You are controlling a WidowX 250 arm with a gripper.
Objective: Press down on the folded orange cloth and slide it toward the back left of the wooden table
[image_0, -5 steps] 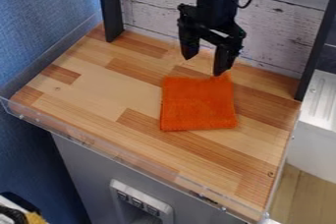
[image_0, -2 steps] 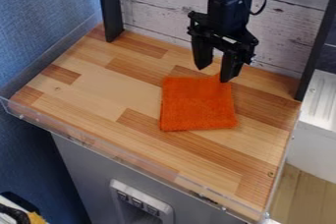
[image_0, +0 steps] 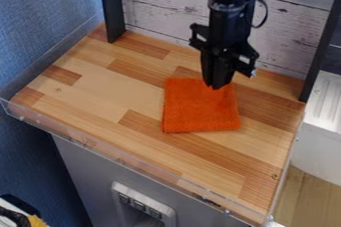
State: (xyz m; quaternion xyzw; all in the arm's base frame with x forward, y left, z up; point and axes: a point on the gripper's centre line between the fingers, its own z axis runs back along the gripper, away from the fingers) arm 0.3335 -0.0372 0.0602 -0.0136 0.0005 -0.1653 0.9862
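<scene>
The black gripper (image_0: 216, 86) hangs down at the upper right part of the folded orange cloth (image_0: 200, 109). Its two fingers have come together above the cloth's back edge, still clear of the fabric near the back right corner, which they partly hide. The rest of the cloth lies flat as a rough square on the wooden surface (image_0: 100, 89), right of its middle.
Dark upright posts stand at the back left (image_0: 112, 7) and the right (image_0: 323, 47), with a whitewashed plank wall (image_0: 160, 4) behind. A low clear rim (image_0: 120, 159) runs along the front edge. A white unit (image_0: 319, 141) is at the right.
The gripper first shifted right and down toward the cloth with its fingers apart, then its fingers shut above the cloth's back edge. The cloth stays put.
</scene>
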